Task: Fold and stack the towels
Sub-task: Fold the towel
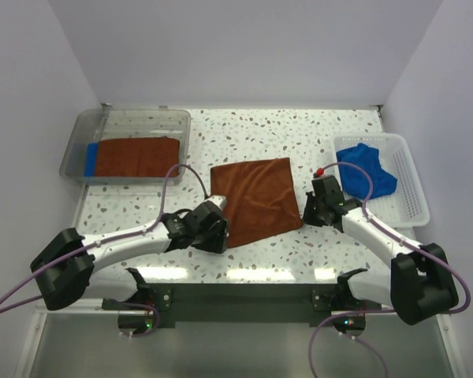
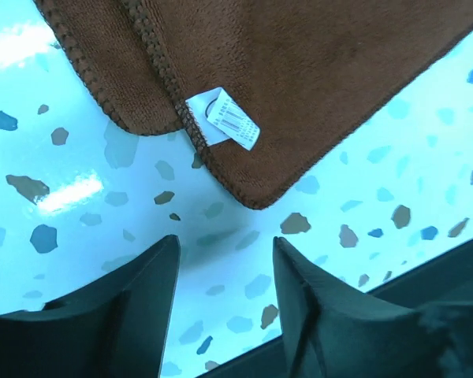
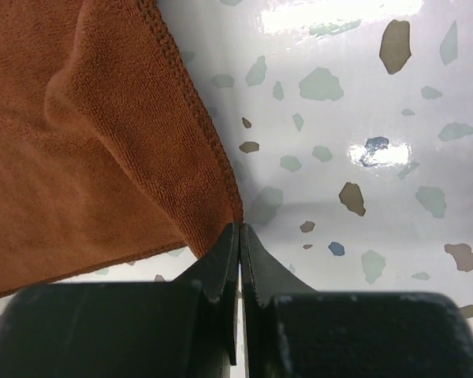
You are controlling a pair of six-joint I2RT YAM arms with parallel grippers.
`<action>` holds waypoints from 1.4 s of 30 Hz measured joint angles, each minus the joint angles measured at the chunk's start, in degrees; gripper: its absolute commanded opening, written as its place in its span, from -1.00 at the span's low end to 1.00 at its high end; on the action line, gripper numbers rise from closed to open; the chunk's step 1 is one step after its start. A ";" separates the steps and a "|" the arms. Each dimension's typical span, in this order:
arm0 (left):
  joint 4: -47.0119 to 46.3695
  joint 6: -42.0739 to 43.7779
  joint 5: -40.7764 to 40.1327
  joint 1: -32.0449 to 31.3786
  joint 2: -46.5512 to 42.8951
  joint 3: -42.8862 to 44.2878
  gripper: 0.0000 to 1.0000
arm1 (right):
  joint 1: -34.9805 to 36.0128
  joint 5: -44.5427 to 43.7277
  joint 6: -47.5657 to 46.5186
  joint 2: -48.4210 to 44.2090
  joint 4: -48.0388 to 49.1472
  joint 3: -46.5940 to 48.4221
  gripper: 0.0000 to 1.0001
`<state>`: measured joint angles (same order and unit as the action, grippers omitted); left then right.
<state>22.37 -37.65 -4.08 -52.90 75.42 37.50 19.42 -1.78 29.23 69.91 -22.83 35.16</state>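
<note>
A rust-brown towel (image 1: 256,201) lies flat in the middle of the table, with two layers showing at its near-left corner (image 2: 299,79) and a white label (image 2: 232,122) there. My left gripper (image 1: 223,231) (image 2: 226,244) is open just short of that corner, with only bare table between its fingers. My right gripper (image 1: 306,211) (image 3: 240,227) is shut on the towel's near-right corner (image 3: 87,157), where the cloth rises in a ridge to the fingertips. A folded brown towel (image 1: 135,156) lies over a blue towel (image 1: 91,157) in the tray. Another blue towel (image 1: 366,169) sits crumpled in the basket.
The clear plastic tray (image 1: 134,114) stands at the back left. The white mesh basket (image 1: 410,185) stands at the right. The speckled table (image 1: 260,130) ends at a dark front edge behind the arms' bases. Walls close in the sides and the back.
</note>
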 measured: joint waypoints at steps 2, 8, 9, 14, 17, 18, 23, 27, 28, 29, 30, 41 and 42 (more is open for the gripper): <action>0.79 -4.52 -0.46 0.00 -2.82 -0.26 0.45 | 0.00 0.09 -0.02 -0.17 0.09 -0.04 -1.00; 4.59 -15.93 -2.21 0.00 -2.21 2.25 0.36 | 0.02 0.57 -0.02 -0.74 0.15 -0.04 -1.00; 4.96 -17.59 -2.32 -0.07 -1.36 2.80 0.31 | 0.00 0.85 -0.02 -0.81 0.15 -0.04 -1.00; 5.55 -23.21 -2.60 -0.94 3.45 3.74 0.05 | 0.00 1.31 -0.02 -0.96 0.15 -0.04 -1.00; 5.57 -25.59 -3.06 -1.40 5.66 3.78 -0.05 | 0.00 1.31 -0.02 -0.98 0.17 -0.04 -1.00; 5.53 -26.36 -3.39 -1.51 6.08 3.80 -0.06 | 0.00 1.31 -0.02 -0.98 0.17 -0.04 -1.00; 4.50 -29.79 -5.01 -1.55 6.45 3.80 -0.07 | 0.00 1.31 -0.02 -0.98 0.20 -0.04 -1.00; 1.90 -31.39 -5.81 -1.55 6.99 3.80 -0.06 | 0.00 1.31 -0.02 -0.98 0.20 -0.04 -1.00; 1.20 -31.78 -5.86 -1.55 7.41 3.80 -0.06 | 0.00 1.31 -0.02 -0.98 0.17 -0.04 -1.00; 0.76 -31.89 -5.88 -1.55 7.87 3.85 -0.06 | 0.00 1.31 -0.02 -0.98 0.17 -0.04 -1.00; 0.52 -32.04 -5.90 -1.55 8.04 4.00 -0.07 | 0.00 1.31 -0.02 -0.98 0.17 -0.04 -1.00; -1.79 -34.47 -5.81 -1.57 8.98 4.17 -0.20 | 0.00 1.31 -0.02 -0.96 0.15 -0.04 -1.00; -1.86 -34.77 -5.77 -1.57 9.03 4.09 -0.25 | 0.00 1.31 -0.02 -0.96 0.15 -0.04 -1.00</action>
<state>20.51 -72.42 -9.85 -54.48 84.44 41.58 19.42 -0.47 29.21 68.95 -22.68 35.11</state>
